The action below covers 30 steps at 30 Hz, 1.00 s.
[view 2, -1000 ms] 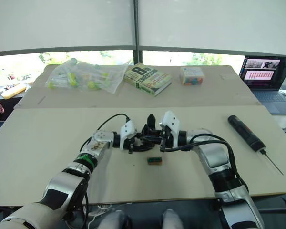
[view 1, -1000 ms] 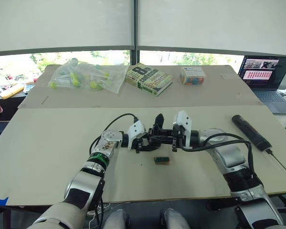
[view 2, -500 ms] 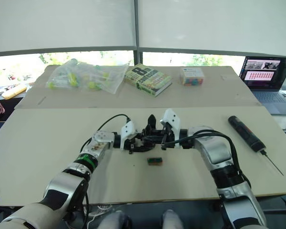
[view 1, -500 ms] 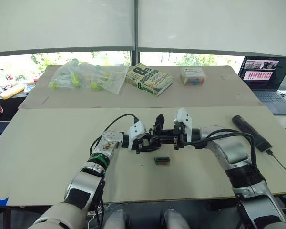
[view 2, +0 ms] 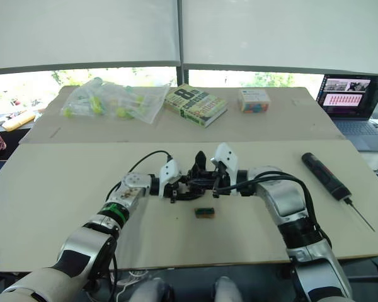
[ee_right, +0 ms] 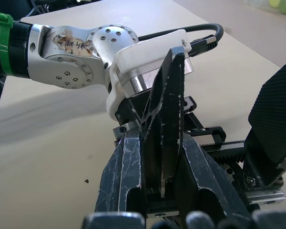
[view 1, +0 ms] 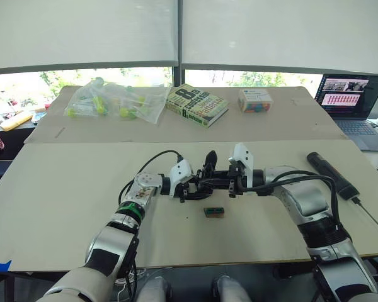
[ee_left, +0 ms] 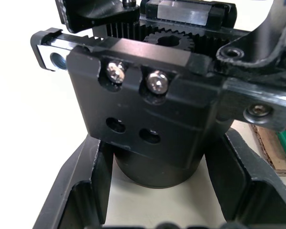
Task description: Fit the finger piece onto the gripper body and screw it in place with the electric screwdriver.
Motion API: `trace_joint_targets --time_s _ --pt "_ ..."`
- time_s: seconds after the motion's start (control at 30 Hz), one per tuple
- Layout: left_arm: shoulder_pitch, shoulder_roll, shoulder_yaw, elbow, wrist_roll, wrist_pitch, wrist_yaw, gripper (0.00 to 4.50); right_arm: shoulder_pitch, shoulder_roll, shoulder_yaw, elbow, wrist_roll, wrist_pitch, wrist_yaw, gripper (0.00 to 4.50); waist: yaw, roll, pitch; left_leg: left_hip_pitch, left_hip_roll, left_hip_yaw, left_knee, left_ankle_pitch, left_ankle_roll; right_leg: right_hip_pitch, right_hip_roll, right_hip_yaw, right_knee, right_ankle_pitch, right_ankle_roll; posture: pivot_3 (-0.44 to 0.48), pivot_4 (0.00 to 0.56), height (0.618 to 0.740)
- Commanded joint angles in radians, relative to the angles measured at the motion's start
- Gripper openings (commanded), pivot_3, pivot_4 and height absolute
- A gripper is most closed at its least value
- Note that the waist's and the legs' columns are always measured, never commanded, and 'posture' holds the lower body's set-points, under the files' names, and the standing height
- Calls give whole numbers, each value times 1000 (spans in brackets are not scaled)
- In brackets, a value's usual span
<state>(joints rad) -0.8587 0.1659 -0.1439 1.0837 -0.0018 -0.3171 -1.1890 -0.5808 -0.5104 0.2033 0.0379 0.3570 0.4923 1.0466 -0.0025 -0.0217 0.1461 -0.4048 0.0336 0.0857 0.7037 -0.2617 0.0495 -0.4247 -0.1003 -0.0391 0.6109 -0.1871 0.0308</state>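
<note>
The gripper body (ee_left: 152,109) sits upright at the table's middle, my left gripper (view 1: 189,187) shut around its round base from the left. A toothed rail and gear run across its top. From the right, my right gripper (ee_right: 162,162) is shut on the finger piece (ee_right: 167,109), a black pointed wedge held upright on the body's rail. The body's other black finger (ee_right: 276,119) stands beside it. The electric screwdriver (view 1: 331,173) lies alone on the table to the right, its thin bit (view 1: 368,212) pointing toward the near edge.
A small green-brown box (view 1: 213,211) lies just in front of the two grippers. At the back lie a plastic bag of yellow-green items (view 1: 113,100), a book (view 1: 196,104) and a colourful box (view 1: 254,99). A laptop (view 1: 353,104) stands far right.
My right arm's elbow has swung a little outward to the right. Both grippers stay where they were, at the gripper body.
</note>
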Motion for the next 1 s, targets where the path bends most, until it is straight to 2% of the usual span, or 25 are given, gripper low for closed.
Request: trace_joint_targets --time_s 0.03,0.17,0.23,0.53,0.97,1.0 --pt "13 -12 -13 -5 7 3 -22 2295 20 -15 19 30 -41 25 -16 414 0 0 0 0 0 0 0 0 0 0 0 0 0 0 0 0 150 740" --pt "19 -11 -13 -7 6 3 -22 2295 14 -10 4 13 -15 36 -5 414 0 0 0 0 0 0 0 0 0 0 0 0 0 0 0 0 150 740" --pt "20 -11 -12 -7 7 3 -21 2295 13 -3 -5 -5 2 27 2 1450 0 0 0 -1 0 0 0 0 0 0 0 0 0 0 0 0 150 740" --pt "24 -9 -11 -5 6 6 -18 2295 29 39 -42 -31 15 -100 12 4476 3 0 0 -3 0 0 0 0 0 -3 -1 -1 0 0 0 0 150 740" --pt "29 -13 10 -9 -12 32 -5 2295 46 41 -139 -62 125 -156 96 4476 3 0 0 -4 0 0 -1 0 0 -3 -1 -1 -1 0 0 0 150 740" --pt "29 -14 13 -11 -14 36 -6 3330 48 46 -151 -69 141 -164 101 4500 3 0 0 -3 0 0 -1 0 0 -3 -1 -1 -1 0 0 0 150 740"
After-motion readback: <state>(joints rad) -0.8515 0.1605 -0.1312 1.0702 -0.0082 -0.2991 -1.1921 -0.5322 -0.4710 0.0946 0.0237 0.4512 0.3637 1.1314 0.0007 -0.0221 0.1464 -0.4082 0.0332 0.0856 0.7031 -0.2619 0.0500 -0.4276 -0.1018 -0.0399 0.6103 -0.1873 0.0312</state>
